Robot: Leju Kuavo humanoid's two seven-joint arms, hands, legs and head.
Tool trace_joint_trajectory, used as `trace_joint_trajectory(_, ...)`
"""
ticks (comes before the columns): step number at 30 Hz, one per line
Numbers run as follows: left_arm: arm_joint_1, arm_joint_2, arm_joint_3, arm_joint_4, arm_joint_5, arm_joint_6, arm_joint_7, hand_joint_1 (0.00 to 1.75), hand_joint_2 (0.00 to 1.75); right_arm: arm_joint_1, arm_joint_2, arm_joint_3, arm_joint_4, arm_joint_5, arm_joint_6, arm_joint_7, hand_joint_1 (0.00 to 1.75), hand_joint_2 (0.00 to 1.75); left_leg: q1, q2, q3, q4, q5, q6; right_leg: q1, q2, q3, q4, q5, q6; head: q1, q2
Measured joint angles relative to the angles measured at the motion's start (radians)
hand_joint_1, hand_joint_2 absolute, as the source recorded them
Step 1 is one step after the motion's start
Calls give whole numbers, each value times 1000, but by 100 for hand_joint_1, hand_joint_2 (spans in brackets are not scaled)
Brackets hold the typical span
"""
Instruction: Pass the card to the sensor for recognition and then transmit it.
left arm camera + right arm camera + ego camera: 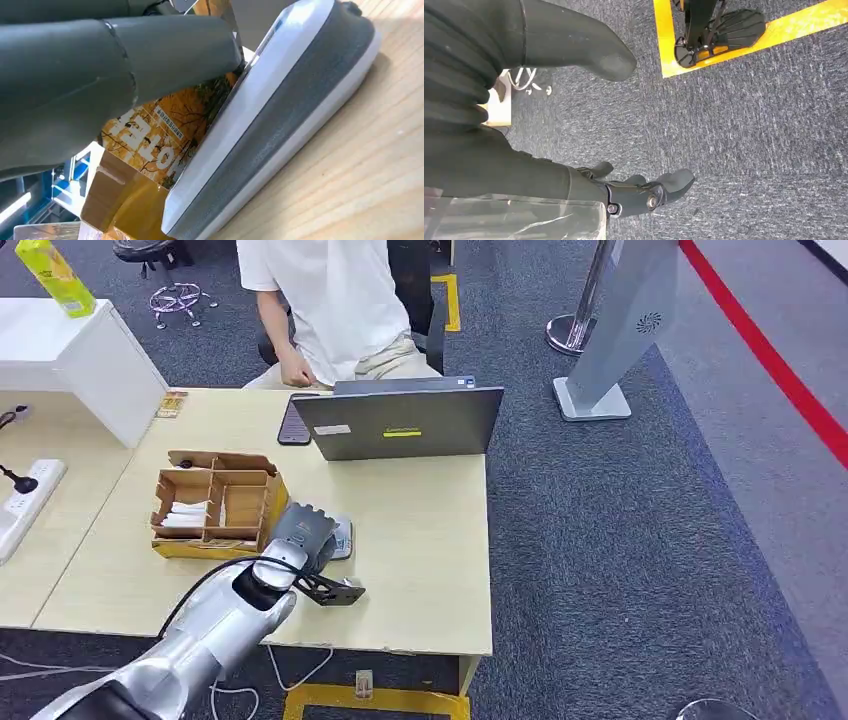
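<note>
Left hand [303, 532] low over sensor [280, 115]

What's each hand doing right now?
Left hand: over the sensor; whether it grips a card cannot be told.
Right hand: open, holding nothing.

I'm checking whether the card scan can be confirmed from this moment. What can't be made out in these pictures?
- The card: head view, the left hand covers the sensor; no card can be told there.
- Left wrist view: the thumb hides whatever the fingers may hold; whether anything touches the sensor is unclear.
- Box: the white contents are too small to identify.
- Person: cut off by the top edge.
</note>
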Motion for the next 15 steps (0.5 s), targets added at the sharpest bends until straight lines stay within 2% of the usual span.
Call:
trace_joint_trajectory(5, -1, -1, 0, 3, 0, 2, 0, 175, 0, 0, 0, 0, 0, 0, 0, 0, 0, 175, 0, 0, 0, 0, 0, 0, 0, 0, 0, 0, 0, 0, 0, 0)
trace_joint_trajectory(6, -2, -2, 0, 3, 16, 26, -5, 175, 0, 0, 0, 0, 0, -9, -2, -1, 0, 175, 0, 0, 1, 0, 1, 0, 0, 0, 0, 0, 0, 0, 0, 0)
trace_joint_trajectory(7, -10, 8, 0, -12, 60, 66, -21, 175, 0, 1, 0, -1, 0, -25, -8, -3, 0, 175, 0, 0, 0, 1, 1, 0, 0, 0, 0, 0, 1, 0, 0, 0)
trace_joint_trajectory(8, -24, 42, 0, -95, 141, 62, -41, 175, 0, 3, 0, -6, 0, -41, -13, -8, 0, 175, 1, 0, -2, 2, 2, 0, 1, 0, -4, 0, 1, 0, 0, 0)
trace_joint_trajectory(10, -108, 92, 1, -282, 263, -72, -54, 175, 0, 9, -2, -18, 0, -50, -15, -13, 0, 175, 2, -3, -10, 2, 5, 0, 3, -3, -7, 1, 3, 0, 1, 0)
trace_joint_trajectory(11, -153, 116, 3, -345, 282, -155, -59, 175, 0, 12, -3, -21, 0, -53, -16, -14, 0, 175, 2, -4, -9, 1, 5, 0, 3, -4, -6, 1, 3, 0, 2, 0)
trace_joint_trajectory(12, -182, 130, 7, -390, 283, -197, -62, 175, 0, 12, -3, -23, 0, -56, -16, -14, 0, 175, 1, -3, -7, 1, 4, 0, 2, -4, -5, 1, 3, 0, 1, 0)
trace_joint_trajectory(15, -207, 157, 16, -496, 270, -187, -58, 175, 0, 13, -3, -27, 0, -56, -16, -17, 0, 175, 0, -2, -5, 0, 4, 0, 1, -2, -5, 1, 3, 1, 0, 0)
